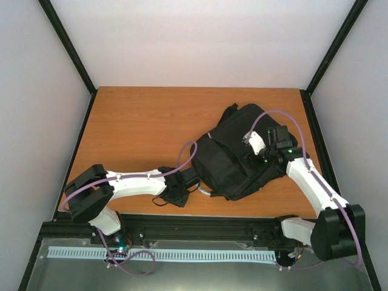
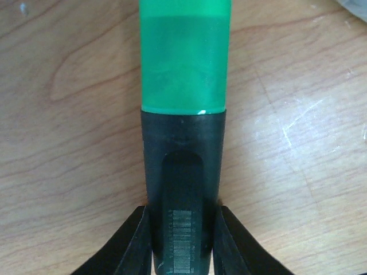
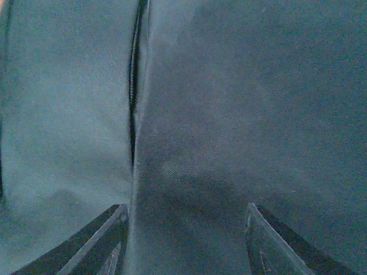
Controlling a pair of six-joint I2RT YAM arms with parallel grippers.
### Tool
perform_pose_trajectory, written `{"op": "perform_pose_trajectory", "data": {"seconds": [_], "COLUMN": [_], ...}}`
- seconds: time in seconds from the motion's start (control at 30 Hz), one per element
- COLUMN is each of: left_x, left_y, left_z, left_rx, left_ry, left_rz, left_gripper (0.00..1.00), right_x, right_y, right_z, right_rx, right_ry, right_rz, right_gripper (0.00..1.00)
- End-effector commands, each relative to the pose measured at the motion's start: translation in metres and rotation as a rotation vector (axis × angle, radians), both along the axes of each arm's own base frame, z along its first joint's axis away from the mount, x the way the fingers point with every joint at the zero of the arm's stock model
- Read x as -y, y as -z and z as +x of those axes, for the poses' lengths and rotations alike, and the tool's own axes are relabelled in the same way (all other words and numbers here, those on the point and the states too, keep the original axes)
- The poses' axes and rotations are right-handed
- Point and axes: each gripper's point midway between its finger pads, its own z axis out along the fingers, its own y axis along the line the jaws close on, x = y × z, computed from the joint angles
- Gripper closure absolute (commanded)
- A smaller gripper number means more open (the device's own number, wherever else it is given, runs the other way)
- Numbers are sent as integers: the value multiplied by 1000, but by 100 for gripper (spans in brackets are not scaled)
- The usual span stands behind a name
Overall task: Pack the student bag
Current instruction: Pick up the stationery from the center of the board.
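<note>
The student bag (image 1: 233,154) is a large black backpack lying flat on the right half of the wooden table. My left gripper (image 2: 183,246) is shut on a green marker (image 2: 184,57), gripping its black end (image 2: 183,172) just above the bare wood. In the top view this gripper (image 1: 193,179) sits at the bag's near-left edge; the marker is hidden there. My right gripper (image 3: 186,240) is open, its fingers (image 3: 109,240) spread on the bag's dark fabric (image 3: 241,114) next to a seam (image 3: 135,86). In the top view it (image 1: 259,154) rests on top of the bag.
A pale curved piece (image 1: 206,193) shows at the bag's near edge by the left gripper. A thin black cord (image 1: 159,200) lies under the left wrist. A whitish thing (image 2: 356,6) touches the corner of the left wrist view. Black frame posts (image 1: 315,121) border the table.
</note>
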Motion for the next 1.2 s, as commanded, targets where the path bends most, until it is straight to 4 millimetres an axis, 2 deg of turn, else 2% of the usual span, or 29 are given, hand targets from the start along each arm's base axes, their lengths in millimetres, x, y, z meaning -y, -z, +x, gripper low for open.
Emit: {"op": "perform_pose_trajectory", "data": {"seconds": [0.0,0.13,0.27,0.37,0.43,0.53,0.6,0.67,0.73,0.8,0.83,0.9,1.0,1.07,1.17], "left_x": [-11,-10,-9,-5,5,25,39,53,69,92,104,125,154,171,196], "left_y": [13,12,6,-5,-18,-47,-68,-88,-104,-121,-131,-143,-156,-149,-141], "left_z": [-16,-17,-16,-13,-10,-4,2,7,11,16,19,25,37,46,53], "left_rx": [-60,-56,-40,-18,5,48,84,116,139,153,161,169,191,192,170], "left_ry": [-5,-14,-22,-24,-31,-39,-29,-5,26,65,75,81,114,154,207], "left_rz": [41,22,-7,-47,-116,-256,-346,-426,-490,-580,-631,-702,-750,-730,-714], "left_gripper": [82,89,96,98,99,99,99,99,99,99,99,99,99,99,99], "right_x": [-3,-12,-20,-25,-25,-16,-9,-6,-4,-4,-6,-12,-23,-29,-34], "right_y": [14,17,10,11,19,26,27,24,15,5,1,-9,-25,-42,-53], "right_z": [9,11,10,8,11,24,30,33,34,33,31,28,21,15,8], "right_rx": [-39,-22,1,14,6,14,21,40,75,106,117,131,145,184,224], "right_ry": [14,6,-6,-24,-21,36,76,98,110,116,102,78,34,8,-33], "right_rz": [-73,-124,-110,-127,-169,-248,-280,-285,-277,-263,-248,-212,-146,-94,-53], "right_gripper": [42,42,41,41,41,43,50,61,76,90,95,97,97,97,97]}}
